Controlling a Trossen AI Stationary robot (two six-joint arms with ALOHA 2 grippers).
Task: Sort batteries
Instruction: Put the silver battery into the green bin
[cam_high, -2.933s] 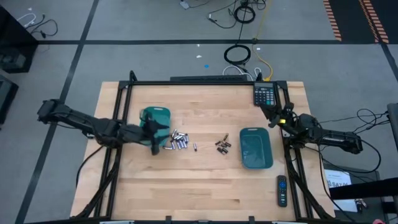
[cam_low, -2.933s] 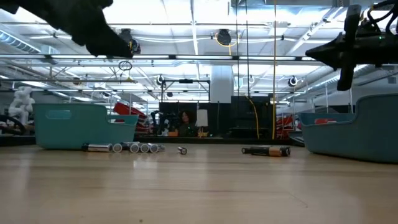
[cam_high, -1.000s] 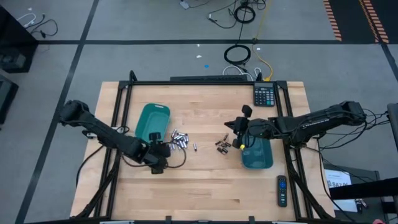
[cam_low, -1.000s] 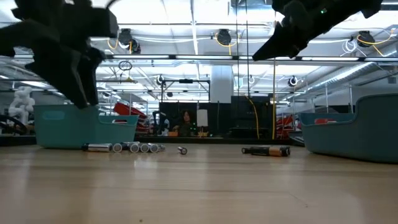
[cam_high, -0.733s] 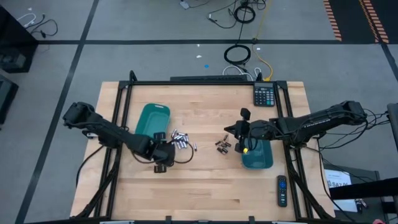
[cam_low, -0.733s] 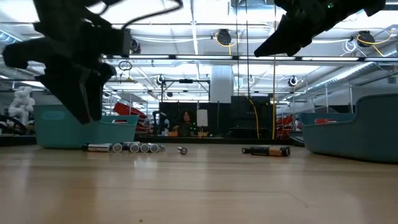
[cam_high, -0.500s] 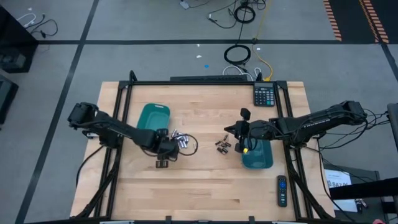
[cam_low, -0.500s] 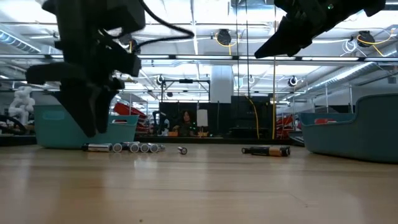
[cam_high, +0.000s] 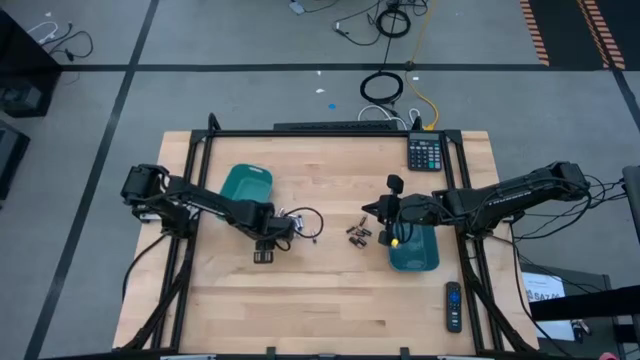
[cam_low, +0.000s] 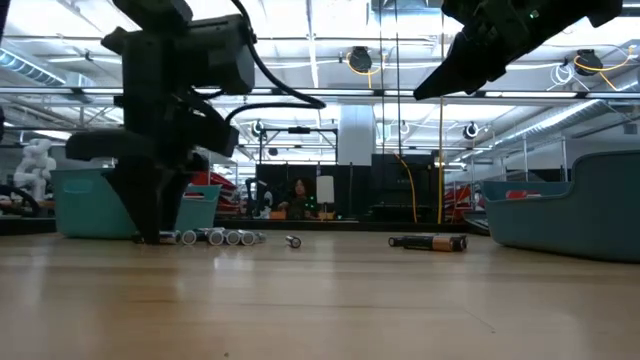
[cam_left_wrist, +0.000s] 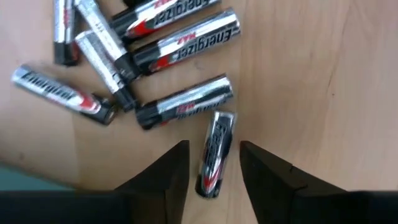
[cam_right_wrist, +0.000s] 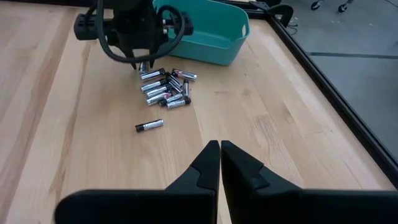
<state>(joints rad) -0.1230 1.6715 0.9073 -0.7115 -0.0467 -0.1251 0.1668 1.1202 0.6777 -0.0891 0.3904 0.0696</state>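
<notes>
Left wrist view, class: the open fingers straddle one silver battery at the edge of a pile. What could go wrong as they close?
1. The silver battery lies slightly askew between the left gripper fingers, so it may roll or pivot out as they close.
2. The neighbouring battery lies almost against it, so a finger could nudge it and scatter the pile.
3. The right gripper, shut, hovers well away, so it cannot steady anything.

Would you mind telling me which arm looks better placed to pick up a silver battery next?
Left: its open tool already straddles a silver battery. The right tool is shut, well off.
</notes>
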